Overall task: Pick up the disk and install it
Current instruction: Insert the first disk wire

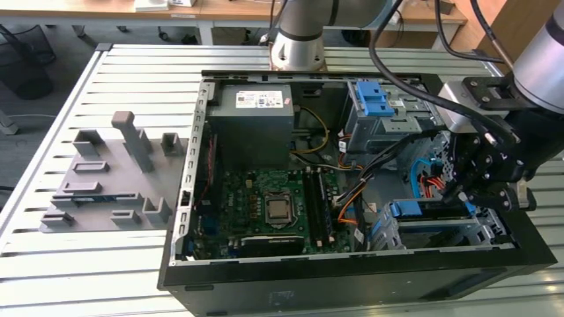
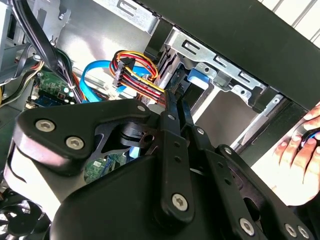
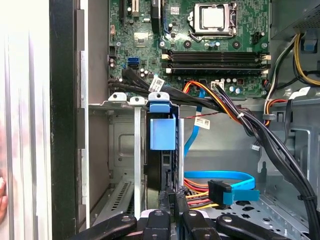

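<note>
The disk stands on edge inside the lower drive cage of the open computer case, at the exterior view's right. Its blue bracket tab shows at the far end in the first wrist view, with the dark body of the disk running back toward me. My gripper is just above that cage. In both wrist views the gripper's two thin fingers sit close together at the disk's near end, closed on it. The blue bracket lies just beyond the gripper.
Blue and multicoloured cables with connectors lie beside the disk. The case holds a motherboard, a grey power supply and an upper cage with blue latches. A grey fixture sits at the exterior view's left. A person's hand rests outside the case wall.
</note>
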Controlling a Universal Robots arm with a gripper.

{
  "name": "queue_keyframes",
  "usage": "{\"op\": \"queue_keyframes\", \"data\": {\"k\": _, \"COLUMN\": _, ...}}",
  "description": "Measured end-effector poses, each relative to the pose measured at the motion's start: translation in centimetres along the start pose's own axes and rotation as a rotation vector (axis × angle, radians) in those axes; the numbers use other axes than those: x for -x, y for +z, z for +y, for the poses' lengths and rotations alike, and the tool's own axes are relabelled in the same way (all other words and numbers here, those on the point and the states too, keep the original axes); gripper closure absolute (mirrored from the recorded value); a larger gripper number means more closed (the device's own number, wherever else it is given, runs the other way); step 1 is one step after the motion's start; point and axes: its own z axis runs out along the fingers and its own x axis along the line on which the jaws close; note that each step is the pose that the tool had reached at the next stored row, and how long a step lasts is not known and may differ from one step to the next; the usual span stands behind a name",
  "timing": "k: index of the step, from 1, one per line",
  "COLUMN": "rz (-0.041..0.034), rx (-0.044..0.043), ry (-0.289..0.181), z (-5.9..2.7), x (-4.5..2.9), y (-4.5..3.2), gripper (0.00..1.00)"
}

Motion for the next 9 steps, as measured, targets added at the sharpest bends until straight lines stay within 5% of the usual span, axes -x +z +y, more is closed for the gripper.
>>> {"op": "queue_keyframes", "data": {"k": 9, "rz": 0.0002, "rx": 0.0000, "ry": 0.000, "z": 0.00, "x": -0.01, "y": 0.12, "gripper": 0.84}}
